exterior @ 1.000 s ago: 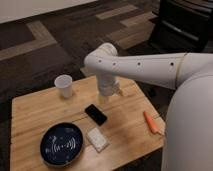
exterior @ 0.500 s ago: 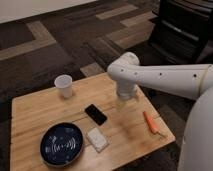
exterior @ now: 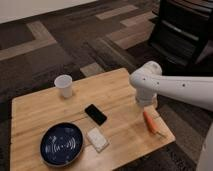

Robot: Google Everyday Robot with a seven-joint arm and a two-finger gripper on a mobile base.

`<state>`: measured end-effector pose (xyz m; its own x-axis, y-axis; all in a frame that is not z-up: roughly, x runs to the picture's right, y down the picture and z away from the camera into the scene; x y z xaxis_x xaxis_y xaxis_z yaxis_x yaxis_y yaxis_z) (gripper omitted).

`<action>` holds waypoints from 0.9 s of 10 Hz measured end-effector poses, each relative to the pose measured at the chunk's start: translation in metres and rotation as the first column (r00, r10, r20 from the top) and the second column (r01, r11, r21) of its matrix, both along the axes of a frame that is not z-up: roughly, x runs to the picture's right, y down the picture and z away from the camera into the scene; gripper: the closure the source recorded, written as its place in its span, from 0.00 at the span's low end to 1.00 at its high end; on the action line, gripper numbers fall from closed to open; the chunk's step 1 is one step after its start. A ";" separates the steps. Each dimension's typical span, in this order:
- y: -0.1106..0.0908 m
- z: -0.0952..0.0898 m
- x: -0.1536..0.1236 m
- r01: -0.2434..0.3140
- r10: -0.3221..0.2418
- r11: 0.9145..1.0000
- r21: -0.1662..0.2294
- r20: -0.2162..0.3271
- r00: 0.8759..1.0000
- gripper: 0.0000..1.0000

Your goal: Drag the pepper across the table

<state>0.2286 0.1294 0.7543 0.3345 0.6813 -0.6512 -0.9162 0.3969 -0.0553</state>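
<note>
The slim orange-red pepper (exterior: 150, 122) lies near the right edge of the light-wood table (exterior: 115, 90). My white arm reaches in from the right. The gripper (exterior: 146, 103) points down over the table's right side, just behind the pepper. Whether it touches the pepper cannot be told.
A white cup (exterior: 64, 86) stands at the back left. A black phone (exterior: 95, 114) lies mid-table, with a white flat block (exterior: 97, 139) in front of it. A dark blue plate (exterior: 62, 144) sits at the front left. A dark office chair stands at the back right.
The arm has swung right across the table, from above the phone to the right edge, and the gripper now hangs just behind the pepper. The objects have not moved.
</note>
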 end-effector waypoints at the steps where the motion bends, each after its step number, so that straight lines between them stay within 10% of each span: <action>1: 0.010 0.002 0.017 -0.029 0.029 1.000 0.002 -0.043 0.999 0.35; 4: 0.036 0.003 0.045 -0.091 0.092 0.996 0.008 -0.129 0.987 0.35; 9: 0.061 0.004 0.060 -0.127 0.129 0.992 0.028 -0.106 0.986 0.35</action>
<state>0.2882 0.1901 0.7581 0.1723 0.7278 -0.6638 -0.9597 0.2760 0.0535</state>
